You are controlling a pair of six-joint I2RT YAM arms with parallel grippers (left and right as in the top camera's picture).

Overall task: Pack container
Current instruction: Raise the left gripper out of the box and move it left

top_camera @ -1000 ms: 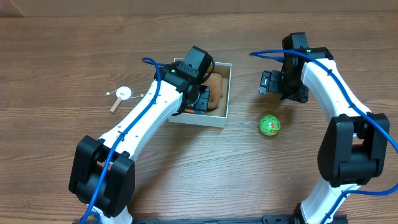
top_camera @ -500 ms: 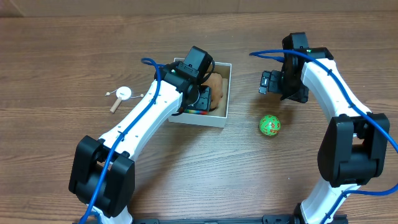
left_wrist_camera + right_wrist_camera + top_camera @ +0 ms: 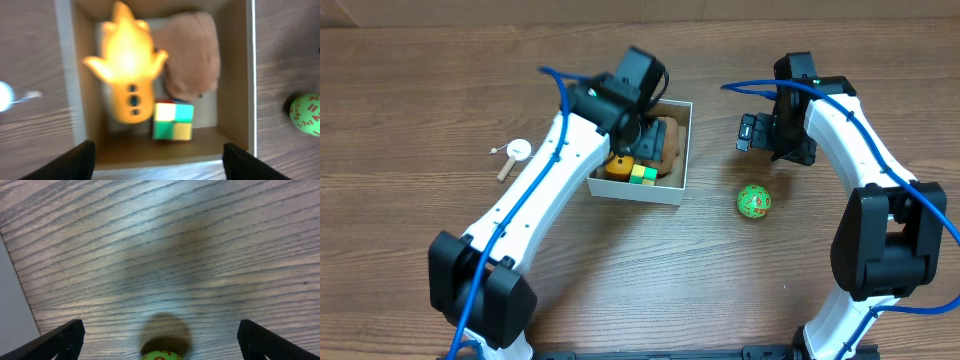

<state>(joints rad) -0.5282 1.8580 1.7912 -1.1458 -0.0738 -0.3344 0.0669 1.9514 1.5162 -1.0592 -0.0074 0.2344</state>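
The container (image 3: 679,171) is a square shallow box with white walls and a brown floor, also in the left wrist view (image 3: 235,90). Inside lie an orange flame-shaped toy (image 3: 129,70), a brown plush (image 3: 192,57) and a colour cube (image 3: 172,120); the orange toy (image 3: 619,167) and cube (image 3: 642,175) also show from overhead. My left gripper (image 3: 159,162) is open and empty above the box. A green ball (image 3: 754,201) lies on the table right of the box; its top shows in the right wrist view (image 3: 161,355). My right gripper (image 3: 159,337) is open behind it.
A white disc with a small stick (image 3: 516,153) lies on the wooden table left of the box. The right arm's wrist (image 3: 775,132) hangs behind the green ball. The ball also shows at the right edge of the left wrist view (image 3: 306,115).
My left gripper has risen and pulled back from the box, uncovering the orange toy and colour cube now lying inside. The right arm has not moved.
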